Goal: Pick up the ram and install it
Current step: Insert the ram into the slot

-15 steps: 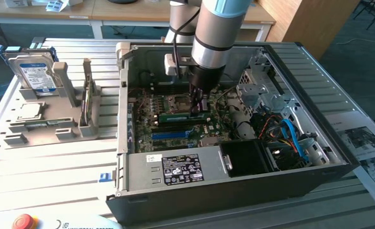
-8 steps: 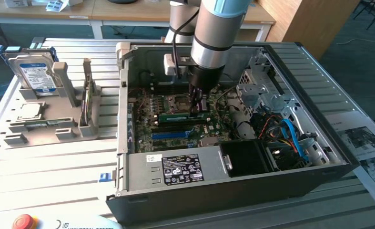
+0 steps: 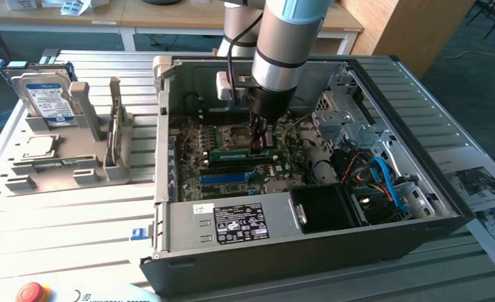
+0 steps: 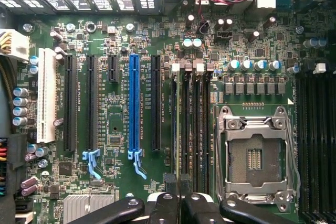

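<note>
Pincer (image 3: 263, 145) all but closed, fingers clamped on the ram (image 3: 240, 153). Ram stands on edge at the memory slots, just beside the CPU socket (image 3: 235, 133), between it and the blue slot (image 3: 230, 178). Cables (image 3: 382, 176) lie well apart, toward the exterior view's right. Power supply (image 3: 230, 221) sits in front of the blue slot.

The arm (image 3: 285, 44) is a silver-grey tube ringed by a black band (image 3: 272, 63). Above the band sits a light-blue cap (image 3: 302, 9). Below it hangs a white box (image 3: 229, 85) fed by a thin dark cable (image 3: 229, 38), then the black gripper (image 3: 262, 146), its jointed links (image 4: 113, 211) fastened with silver screws (image 4: 167, 196).
</note>
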Robot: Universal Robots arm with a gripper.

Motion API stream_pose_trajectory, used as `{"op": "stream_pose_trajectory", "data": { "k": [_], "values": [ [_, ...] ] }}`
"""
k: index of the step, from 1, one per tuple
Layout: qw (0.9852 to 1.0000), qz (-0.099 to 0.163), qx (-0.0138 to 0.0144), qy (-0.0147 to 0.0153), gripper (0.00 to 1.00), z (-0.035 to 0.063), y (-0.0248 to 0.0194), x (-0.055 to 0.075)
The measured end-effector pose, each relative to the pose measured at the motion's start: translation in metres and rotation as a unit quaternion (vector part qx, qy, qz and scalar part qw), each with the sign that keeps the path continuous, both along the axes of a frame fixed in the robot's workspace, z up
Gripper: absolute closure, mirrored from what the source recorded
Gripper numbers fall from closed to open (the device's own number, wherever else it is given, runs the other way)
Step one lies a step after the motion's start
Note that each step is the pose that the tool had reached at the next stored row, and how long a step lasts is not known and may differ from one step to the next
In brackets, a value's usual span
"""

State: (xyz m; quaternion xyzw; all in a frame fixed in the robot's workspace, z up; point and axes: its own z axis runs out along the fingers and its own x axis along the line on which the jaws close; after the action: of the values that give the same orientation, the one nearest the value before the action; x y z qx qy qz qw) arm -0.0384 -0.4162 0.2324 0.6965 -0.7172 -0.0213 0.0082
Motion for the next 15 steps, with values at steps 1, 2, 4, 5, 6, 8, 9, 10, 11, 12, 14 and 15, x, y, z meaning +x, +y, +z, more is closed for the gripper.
{"op": "stream_pose_trajectory", "data": {
  "k": [1, 2, 4, 5, 6, 8, 9, 10, 11, 12, 14, 15],
  "values": [
    [1.0, 0.0, 0.0, 0.0, 0.88, -0.0001, 0.0, 0.0002],
    [1.0, 0.0, 0.0, 0.0, 0.88, -0.0001, 0.0, 0.0003],
    [1.0, 0.0, 0.0, 0.0, 0.88, -0.0001, 0.0, 0.0002],
    [1.0, 0.001, 0.0, 0.0, 0.88, -0.0001, 0.0, 0.0003],
    [1.0, 0.001, 0.0, 0.0, 0.88, -0.0001, 0.0001, 0.0003],
    [1.0, 0.002, 0.0, 0.0, 0.88, -0.0001, 0.0005, 0.0003],
    [1.0, 0.002, 0.0, 0.0, 0.88, -0.0001, 0.0005, 0.0002],
    [1.0, 0.002, 0.0, 0.0, 0.88, -0.0001, 0.0005, 0.0002],
    [1.0, 0.002, 0.0, 0.0, 0.88, -0.0001, 0.0005, 0.0002],
    [1.0, 0.003, 0.0, 0.0, 0.88, -0.0001, 0.0005, 0.0002],
    [1.0, 0.004, 0.0, 0.0, 0.88, -0.0002, 0.0005, 0.0003],
    [1.0, 0.004, 0.0, 0.0, 0.88, -0.0002, 0.0005, 0.0003]
  ]
}}
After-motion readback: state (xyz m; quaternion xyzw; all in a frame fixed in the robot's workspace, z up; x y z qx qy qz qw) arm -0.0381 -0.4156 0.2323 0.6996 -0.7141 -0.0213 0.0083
